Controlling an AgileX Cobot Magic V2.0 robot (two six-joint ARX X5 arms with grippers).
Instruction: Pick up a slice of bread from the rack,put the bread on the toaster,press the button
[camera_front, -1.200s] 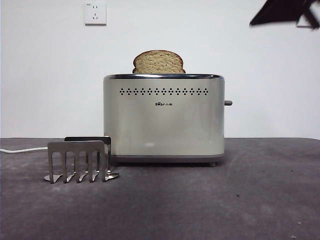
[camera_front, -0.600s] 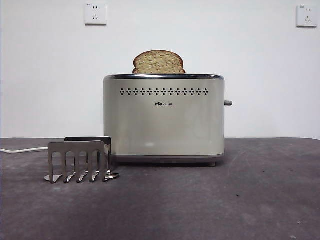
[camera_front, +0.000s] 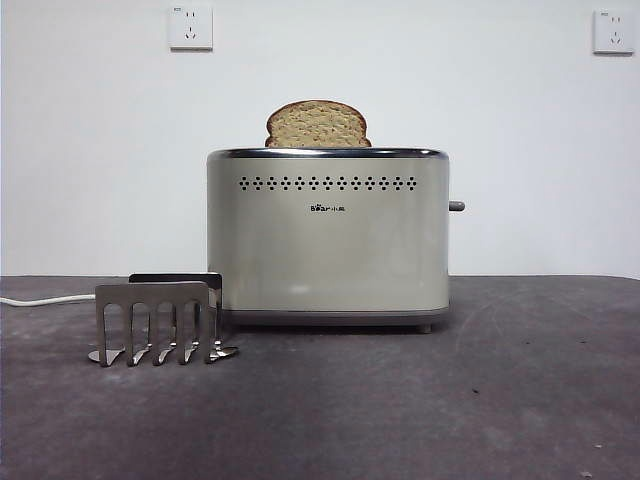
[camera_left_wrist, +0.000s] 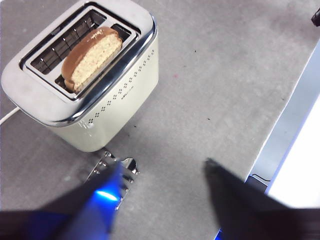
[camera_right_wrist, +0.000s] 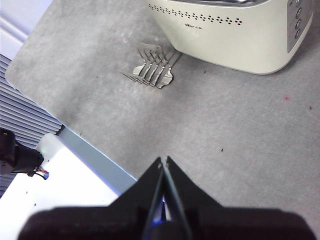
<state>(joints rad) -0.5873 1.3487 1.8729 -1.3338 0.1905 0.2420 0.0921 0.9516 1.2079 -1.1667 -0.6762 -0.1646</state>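
The slice of bread (camera_front: 317, 125) stands upright in a slot of the cream toaster (camera_front: 328, 240), its domed top sticking out above the chrome rim. The bread shows from above in the left wrist view (camera_left_wrist: 92, 55), inside the toaster (camera_left_wrist: 105, 112). The grey button (camera_front: 456, 206) sticks out of the toaster's right end. The silver rack (camera_front: 160, 322) stands empty in front of the toaster's left corner. My left gripper (camera_left_wrist: 165, 165) is open and empty, high above the table beside the rack (camera_left_wrist: 125, 167). My right gripper (camera_right_wrist: 162, 161) is shut and empty, high over the table away from the toaster (camera_right_wrist: 235, 40) and rack (camera_right_wrist: 152, 70). Neither gripper shows in the front view.
Two white wall sockets (camera_front: 190, 27) (camera_front: 612, 31) sit on the wall behind. A white cable (camera_front: 40, 300) runs left from the toaster. The table's edge (camera_right_wrist: 75, 132) lies near my right gripper.
A black arm tip at the front view's top right corner has drawn out of view, uncovering the right socket. Bread, toaster and rack have not moved.
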